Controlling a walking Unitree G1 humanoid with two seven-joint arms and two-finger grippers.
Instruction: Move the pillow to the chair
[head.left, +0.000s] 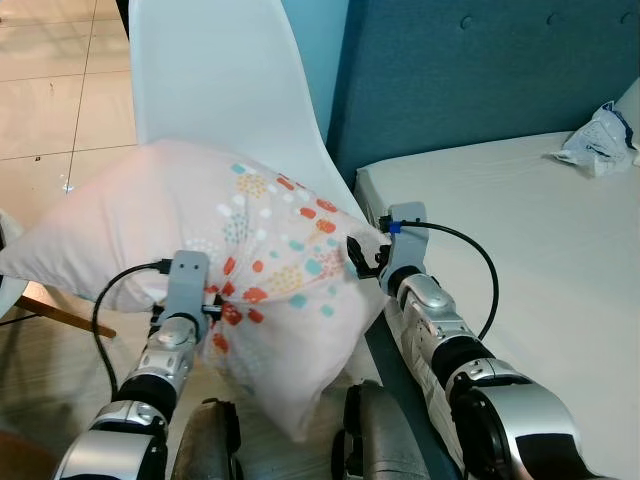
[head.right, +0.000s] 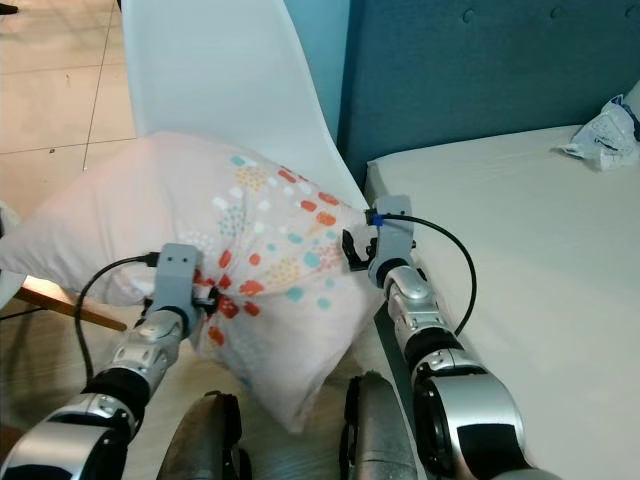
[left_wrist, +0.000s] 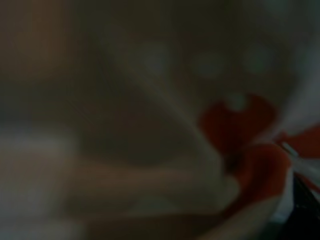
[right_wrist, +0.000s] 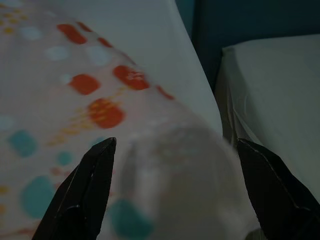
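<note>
bed (head.left: 520, 260) with a pale sheet fills the robot's right side, backed by a dark teal padded headboard (head.left: 480, 70). white moulded chair (head.left: 220, 70) stands to the left of the bed, its back rising toward the tiled floor (head.left: 50, 90) behind it; a wooden leg (head.left: 70, 315) shows low on the left. pillow (head.left: 200, 240), pale pink with orange, red and teal dots, lies against the chair, covering its seat area and hanging down over the front edge toward the robot; whether it rests fully on the seat cannot be told. left gripper (head.left: 218, 308) presses into the lower front of the pillow, the fabric bunched at its tip; the left wrist view is dark and blurred, showing red and pale cloth right against the camera, and how far the fingers are apart cannot be told. right gripper (right_wrist: 180, 165) sits at the pillow's right corner, just beside the edge of the bed; its two black fingers (right_wrist: 85, 190) are spread wide, with the rounded corner of the pillow between them and a gap on each side. crumpled white bag (head.left: 600, 135) lies on the far right of the bed, well apart from the pillow.
</note>
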